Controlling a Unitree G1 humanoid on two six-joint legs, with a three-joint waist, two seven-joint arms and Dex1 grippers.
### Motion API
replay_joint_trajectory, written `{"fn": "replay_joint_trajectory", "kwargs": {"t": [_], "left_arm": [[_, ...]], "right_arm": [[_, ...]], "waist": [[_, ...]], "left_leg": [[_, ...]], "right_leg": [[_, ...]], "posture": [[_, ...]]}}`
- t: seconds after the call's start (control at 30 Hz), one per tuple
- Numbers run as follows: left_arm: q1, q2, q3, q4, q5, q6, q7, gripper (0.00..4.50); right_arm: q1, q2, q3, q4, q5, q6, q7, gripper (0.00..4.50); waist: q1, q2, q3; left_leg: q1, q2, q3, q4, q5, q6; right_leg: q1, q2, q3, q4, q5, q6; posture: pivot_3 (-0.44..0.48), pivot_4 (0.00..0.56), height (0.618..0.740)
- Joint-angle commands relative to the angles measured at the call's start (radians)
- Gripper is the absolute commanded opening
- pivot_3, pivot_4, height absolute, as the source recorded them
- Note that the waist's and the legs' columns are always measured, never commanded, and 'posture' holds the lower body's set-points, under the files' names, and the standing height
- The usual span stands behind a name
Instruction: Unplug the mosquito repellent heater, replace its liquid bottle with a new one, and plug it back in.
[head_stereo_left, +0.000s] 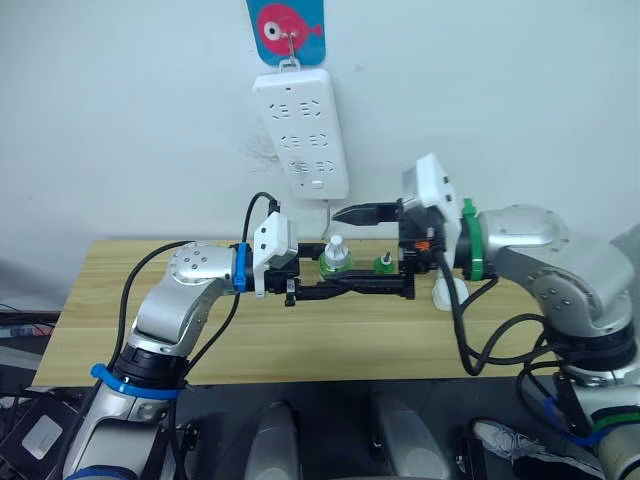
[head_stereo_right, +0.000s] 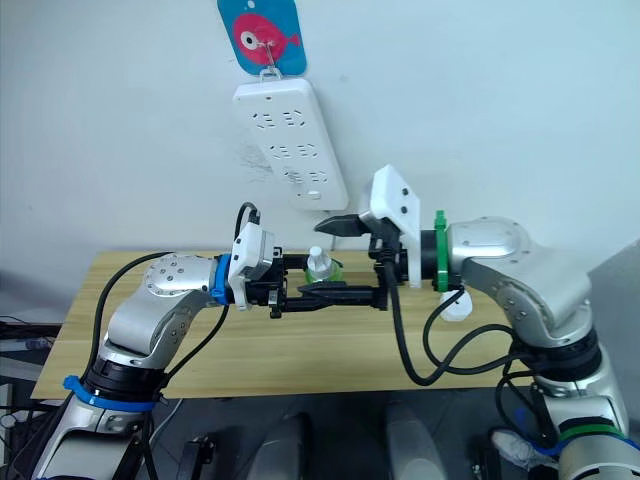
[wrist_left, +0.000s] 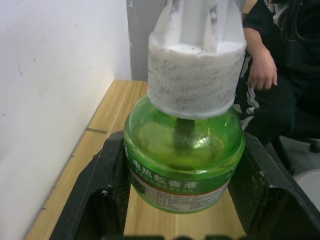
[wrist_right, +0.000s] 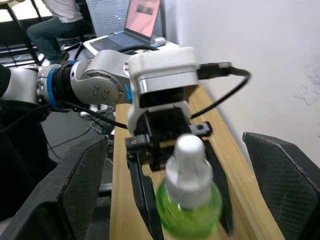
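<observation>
Standing upright, cap up: bottle (wrist_left: 184, 150) in left claw (head_stereo_left: 345, 285).

Two green bottles (head_stereo_left: 336, 259) (head_stereo_left: 383, 264), one power strip (head_stereo_left: 302, 130), perhaps one heater (head_stereo_left: 447, 293).

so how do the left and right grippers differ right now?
Left gripper is closed on the green liquid bottle, fingers against its sides; right gripper grips nothing. Left's fingers are only bottle-wide apart; right's are spread wide. Left has a blue wrist band, right a green one. Both have black fingers and face each other over the wooden table.
</observation>
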Motion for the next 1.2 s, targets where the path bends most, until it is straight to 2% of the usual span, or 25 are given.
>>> {"fn": "replay_joint_trajectory", "kwargs": {"t": [0.03, 0.13, 0.33, 0.43, 0.63, 0.73, 0.83, 0.93, 1.07, 1.2], "left_arm": [[-0.016, 0.001, 0.011, -0.045, -0.020, 0.015, 0.005, 2.34], [-0.015, 0.005, 0.012, -0.048, -0.017, 0.015, 0.004, 2.34], [-0.013, 0.007, 0.012, -0.048, -0.013, 0.014, 0.005, 2.34], [-0.012, 0.007, 0.012, -0.047, -0.013, 0.013, 0.004, 2.34], [0.046, 0.026, 0.002, -0.011, 0.020, -0.016, -0.003, 2.34], [0.129, 0.083, 0.007, 0.000, 0.037, -0.020, -0.028, 2.34], [0.189, 0.132, 0.032, -0.015, 0.029, -0.005, -0.032, 2.34], [0.255, 0.184, 0.059, -0.045, 0.021, 0.006, -0.035, 2.34], [0.325, 0.228, 0.085, -0.093, 0.004, 0.029, -0.033, 2.34], [0.356, 0.243, 0.097, -0.147, -0.023, 0.071, -0.024, 2.34]], "right_arm": [[-0.029, 0.013, -0.004, 0.009, -0.005, -0.016, 0.004, 4.33], [-0.038, 0.023, -0.003, 0.027, 0.005, -0.010, 0.015, 3.57], [-0.036, 0.001, 0.003, 0.036, -0.005, -0.023, 0.059, 1.25], [-0.037, -0.005, 0.001, 0.037, -0.006, -0.034, 0.072, 0.31], [-0.096, 0.026, -0.164, 0.057, 0.129, -0.010, 0.032, 0.31], [-0.070, -0.010, -0.209, 0.047, 0.087, -0.043, -0.006, 0.31], [0.066, -0.055, -0.146, 0.007, -0.057, -0.162, -0.014, 0.31], [0.270, -0.051, -0.052, 0.018, -0.263, -0.381, -0.062, 0.31], [0.456, 0.056, 0.036, 0.183, -0.451, -0.653, -0.152, 0.31], [0.499, 0.124, 0.101, 0.383, -0.578, -0.831, -0.187, 0.31]], "waist": [[0.002, 0.000, 0.000], [0.002, 0.000, 0.000], [0.002, 0.000, 0.000], [0.002, 0.000, 0.000], [0.002, 0.000, 0.000], [-0.002, 0.000, 0.000], [0.004, 0.000, 0.000], [0.006, 0.000, 0.000], [0.003, 0.002, 0.007], [0.002, 0.004, 0.013]], "left_leg": [[0.000, 0.000, 0.000, 0.000, 0.000, 0.000], [0.000, 0.000, 0.000, 0.000, 0.000, 0.000], [0.000, 0.000, -0.001, 0.000, 0.000, 0.000], [0.000, 0.000, -0.001, 0.000, 0.000, 0.000], [0.000, 0.000, 0.000, 0.000, 0.000, 0.000], [0.001, 0.000, 0.000, -0.001, 0.000, 0.000], [0.001, 0.001, -0.001, -0.002, 0.000, 0.000], [0.000, 0.000, -0.001, -0.002, 0.000, 0.000], [0.001, 0.001, 0.003, -0.001, 0.000, 0.000], [0.003, 0.002, 0.005, -0.002, 0.000, 0.000]], "right_leg": [[0.000, 0.000, 0.000, 0.000, 0.000, 0.000], [0.000, 0.000, 0.000, 0.000, 0.000, 0.000], [0.000, 0.000, -0.001, 0.000, 0.000, 0.000], [0.000, 0.000, -0.001, 0.000, 0.000, 0.000], [0.000, 0.000, 0.000, 0.000, 0.000, 0.000], [0.000, 0.000, 0.000, 0.000, 0.000, 0.000], [0.000, 0.000, -0.001, -0.001, 0.000, 0.000], [0.000, 0.000, 0.000, -0.001, 0.000, 0.000], [0.000, 0.000, 0.004, -0.001, 0.000, 0.000], [0.000, 0.002, 0.006, -0.001, 0.000, 0.000]], "posture": [[-0.103, 0.202, 0.740], [-0.100, 0.202, 0.740], [-0.102, 0.202, 0.740], [-0.105, 0.202, 0.740], [-0.109, 0.205, 0.740], [-0.113, 0.212, 0.740], [-0.115, 0.232, 0.740], [-0.105, 0.258, 0.740], [-0.100, 0.295, 0.740], [-0.086, 0.320, 0.740]]}}
